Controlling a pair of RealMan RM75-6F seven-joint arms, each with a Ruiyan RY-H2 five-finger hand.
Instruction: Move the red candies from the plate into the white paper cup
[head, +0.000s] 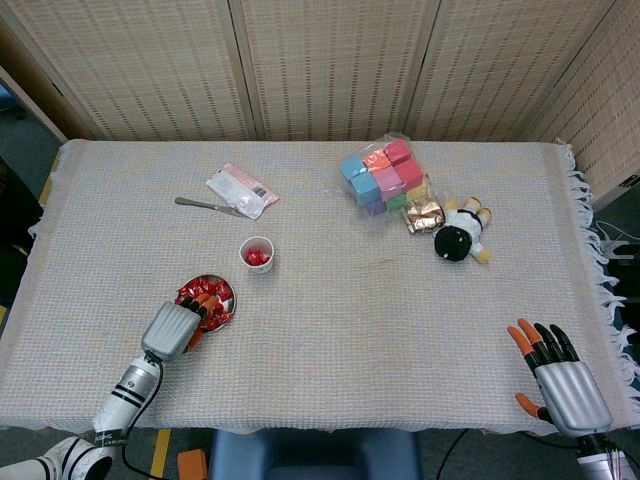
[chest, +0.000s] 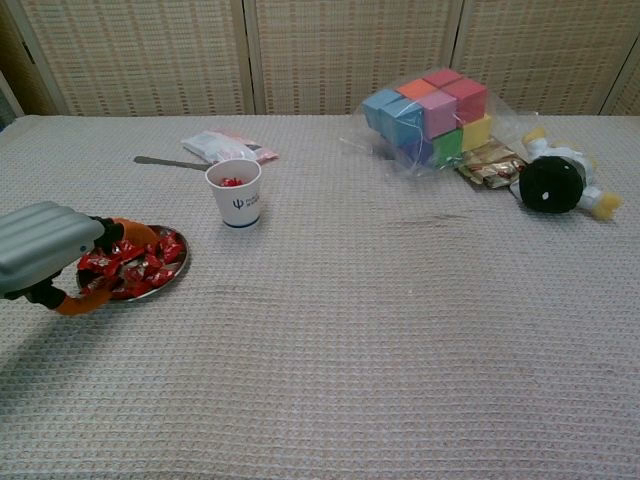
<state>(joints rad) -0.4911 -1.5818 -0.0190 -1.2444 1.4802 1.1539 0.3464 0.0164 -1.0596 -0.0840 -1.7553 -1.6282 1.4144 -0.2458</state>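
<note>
While our left hand reaches over the near edge of the plate, its fingers are curled down into the heap of red candies, and we cannot tell from either view whether a piece is actually pinched or the fingertips are only pressing among the wrappers. The plate sits on the counter toward our left front, and the white paper cup stands just beyond it, apart from the rim, with some red pieces showing inside it already. We judge many candies remain to be moved.

These candies look small, light and wrapped in glossy foil or film, so we expect them to be slippery and to slide against each other and the plate. A light pinch across the body of a single piece, or on a twisted wrapper end if one sticks up, seems the best hold. Pressing hard would likely just scatter the pile or push the shallow plate along the cloth. The cup is light too and could tip if nudged, so the drop should come from above its mouth.

Our right hand lies at the near right corner, fingers spread and holding nothing
</note>
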